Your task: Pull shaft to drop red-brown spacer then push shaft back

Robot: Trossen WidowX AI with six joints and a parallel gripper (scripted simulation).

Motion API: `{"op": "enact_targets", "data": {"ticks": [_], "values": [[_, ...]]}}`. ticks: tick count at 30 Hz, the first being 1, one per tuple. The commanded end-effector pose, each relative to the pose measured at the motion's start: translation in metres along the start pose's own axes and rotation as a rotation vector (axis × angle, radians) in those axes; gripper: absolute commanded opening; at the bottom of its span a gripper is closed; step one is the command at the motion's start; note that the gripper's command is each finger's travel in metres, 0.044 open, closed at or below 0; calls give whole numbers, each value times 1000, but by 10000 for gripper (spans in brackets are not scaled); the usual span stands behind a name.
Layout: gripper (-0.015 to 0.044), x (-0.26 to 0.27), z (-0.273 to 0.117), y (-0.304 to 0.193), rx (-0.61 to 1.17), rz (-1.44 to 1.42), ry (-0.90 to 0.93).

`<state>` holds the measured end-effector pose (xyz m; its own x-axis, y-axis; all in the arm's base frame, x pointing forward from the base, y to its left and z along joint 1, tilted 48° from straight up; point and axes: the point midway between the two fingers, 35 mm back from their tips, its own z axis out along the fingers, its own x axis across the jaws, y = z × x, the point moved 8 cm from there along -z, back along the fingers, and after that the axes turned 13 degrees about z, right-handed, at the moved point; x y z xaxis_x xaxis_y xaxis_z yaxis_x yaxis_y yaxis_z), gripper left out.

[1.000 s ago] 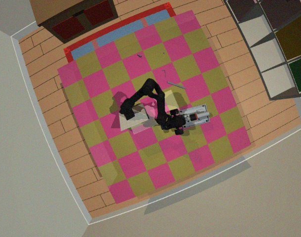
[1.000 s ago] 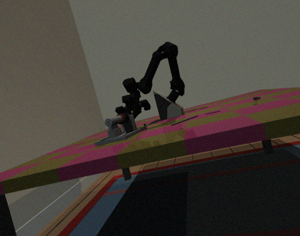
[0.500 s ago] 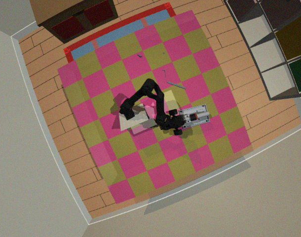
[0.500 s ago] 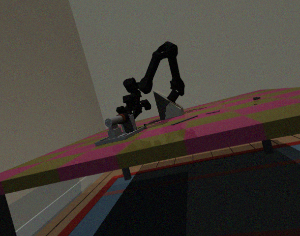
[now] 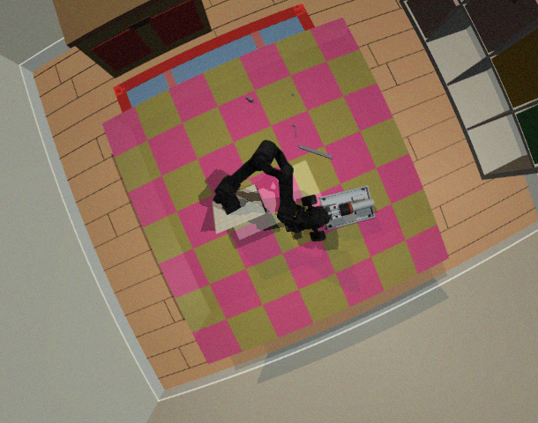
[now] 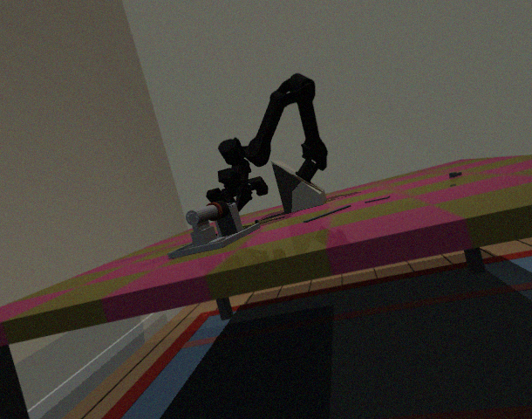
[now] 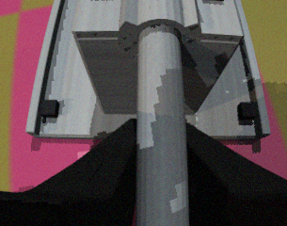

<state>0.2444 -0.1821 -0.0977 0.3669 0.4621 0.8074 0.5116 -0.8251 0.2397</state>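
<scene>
The grey shaft (image 7: 162,94) runs out of the near face of the big housing block (image 7: 117,71) (image 6: 229,222) in the wrist view. My gripper (image 7: 154,129) is shut on this shaft a little outside the block, with one black finger on each side. A red-brown spacer (image 5: 350,208) (image 6: 218,209) sits on the block's far side, still up in line with the shaft. A light grey cylinder (image 5: 363,204) (image 6: 203,213) continues beyond it. The arm hides the fingertips in the top view. Whether the spacer touches the block cannot be told.
The assembly stands on a grey baseplate (image 5: 370,215) (image 6: 180,253) (image 7: 63,123). A pale wedge-shaped stand (image 5: 227,221) (image 6: 304,199) is by the arm's base. A long grey rod (image 5: 315,152) (image 6: 327,213), a thin bent key (image 5: 295,131) and a small dark part (image 5: 249,100) (image 6: 454,174) lie on the table.
</scene>
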Motion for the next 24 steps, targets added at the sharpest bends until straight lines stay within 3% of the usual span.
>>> {"op": "enact_targets", "data": {"ticks": [1, 24], "values": [[0, 0, -1, -1, 0, 0, 1], [0, -1, -3, -3, 0, 0, 1]]}}
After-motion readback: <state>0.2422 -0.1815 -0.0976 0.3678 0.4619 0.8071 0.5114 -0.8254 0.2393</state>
